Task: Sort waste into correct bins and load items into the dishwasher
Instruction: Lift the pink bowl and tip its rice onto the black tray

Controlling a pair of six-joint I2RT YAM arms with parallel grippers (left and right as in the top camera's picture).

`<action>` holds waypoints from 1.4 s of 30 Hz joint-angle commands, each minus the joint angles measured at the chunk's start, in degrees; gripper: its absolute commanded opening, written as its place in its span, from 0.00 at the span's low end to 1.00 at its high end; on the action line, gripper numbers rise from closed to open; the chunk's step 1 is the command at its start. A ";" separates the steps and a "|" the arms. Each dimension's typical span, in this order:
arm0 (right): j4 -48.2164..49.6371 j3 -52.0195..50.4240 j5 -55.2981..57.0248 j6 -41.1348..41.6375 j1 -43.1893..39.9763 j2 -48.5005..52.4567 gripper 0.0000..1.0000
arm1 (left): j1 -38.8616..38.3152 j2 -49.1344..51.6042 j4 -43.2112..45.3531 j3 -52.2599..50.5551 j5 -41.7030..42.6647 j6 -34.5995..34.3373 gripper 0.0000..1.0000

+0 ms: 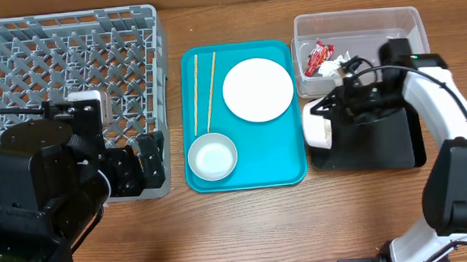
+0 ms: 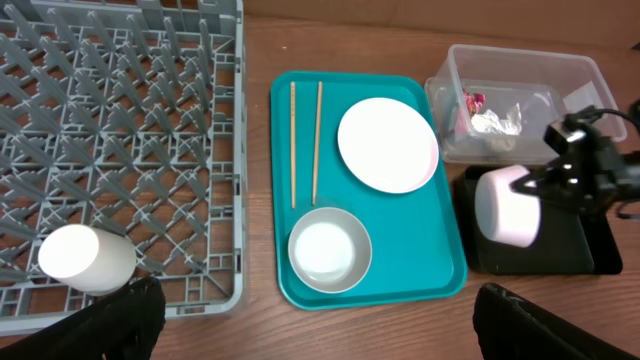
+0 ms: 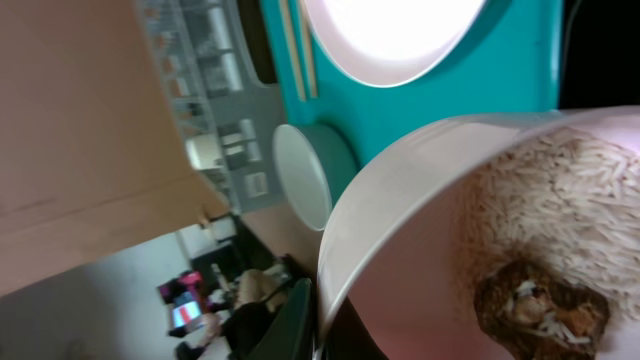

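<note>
My right gripper (image 1: 331, 113) is shut on the rim of the pinkish-white bowl (image 1: 316, 124) and holds it tipped on its side over the black tray (image 1: 380, 142). The right wrist view shows the bowl (image 3: 420, 230) with rice (image 3: 570, 190) and a brown morsel (image 3: 540, 305) stuck inside. The clear tub (image 1: 356, 14) holds the red-and-white wrapper (image 1: 320, 57) and the napkin (image 1: 341, 63). The plate (image 1: 258, 90), white bowl (image 1: 212, 157) and chopsticks (image 1: 196, 93) lie on the teal tray (image 1: 276, 157). The white cup (image 2: 85, 258) lies in the grey rack (image 1: 66, 52). My left gripper (image 1: 142, 165) is open and empty at the rack's front right corner.
The left arm covers the rack's front part in the overhead view and hides the cup there. Bare wood table lies in front of the teal tray and between the rack and the tray. The tub and the black tray stand close together at the right.
</note>
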 commanded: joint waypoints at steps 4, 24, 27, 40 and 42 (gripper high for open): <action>-5.81 -0.61 -7.91 -13.92 -5.20 -0.87 0.04 | 0.07 -0.04 0.02 0.17 -0.39 -0.79 1.00; 6.38 -9.07 -23.87 -12.22 -14.25 -0.85 0.04 | 0.07 -0.04 0.02 0.17 -0.39 -0.79 1.00; 7.04 -9.07 -20.83 -9.18 -14.25 -0.81 0.04 | 0.07 -0.04 0.02 0.17 -0.39 -0.79 1.00; 4.15 -9.14 -19.52 -6.88 -14.88 -0.83 0.04 | 0.07 -0.04 0.02 0.17 -0.39 -0.76 1.00; 0.09 -9.14 -25.18 -12.85 -14.49 -0.98 0.04 | 0.07 -0.04 0.02 0.17 -0.39 -0.79 1.00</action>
